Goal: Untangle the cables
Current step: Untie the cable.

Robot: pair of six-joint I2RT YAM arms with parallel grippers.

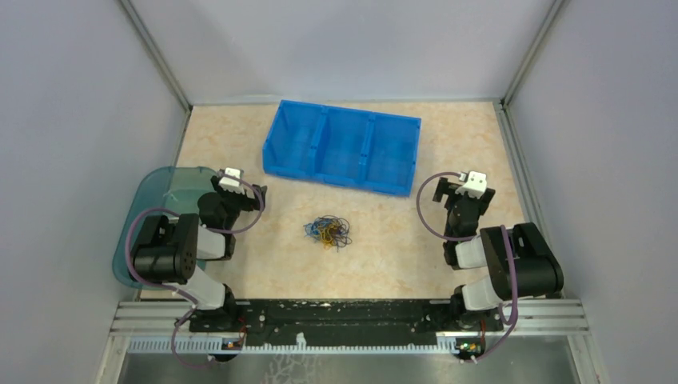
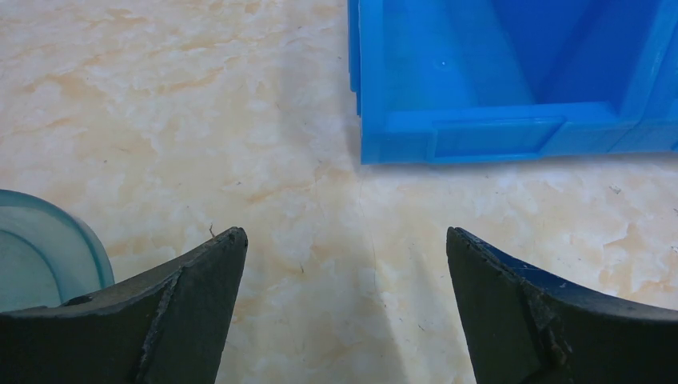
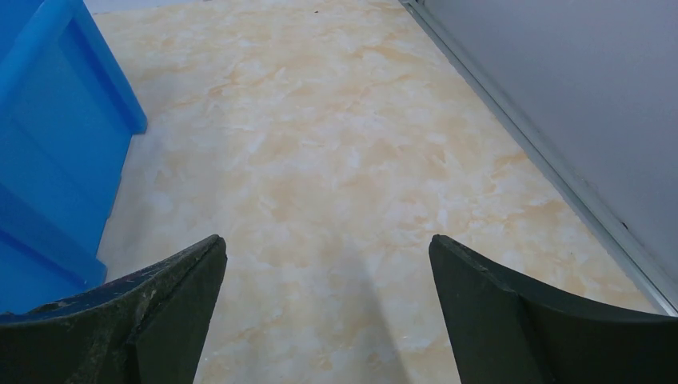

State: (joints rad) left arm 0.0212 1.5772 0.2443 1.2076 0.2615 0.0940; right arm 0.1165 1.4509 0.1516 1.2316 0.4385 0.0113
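Black left gripper [image 2: 345, 234] gapes, arm folded; right gripper [image 3: 326, 240] likewise; cables [image 1: 328, 231] between.

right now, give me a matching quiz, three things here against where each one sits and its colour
Things:
1. cables
2. bin
3. tray

Places and colours:
a. far side, solid blue
b. left edge, see-through teal
c. centre, mixed black, blue and yellow-orange

Pairs: 1-c, 2-a, 3-b

Left pincer [image 2: 344, 233], right pincer [image 3: 325, 238], both agape.
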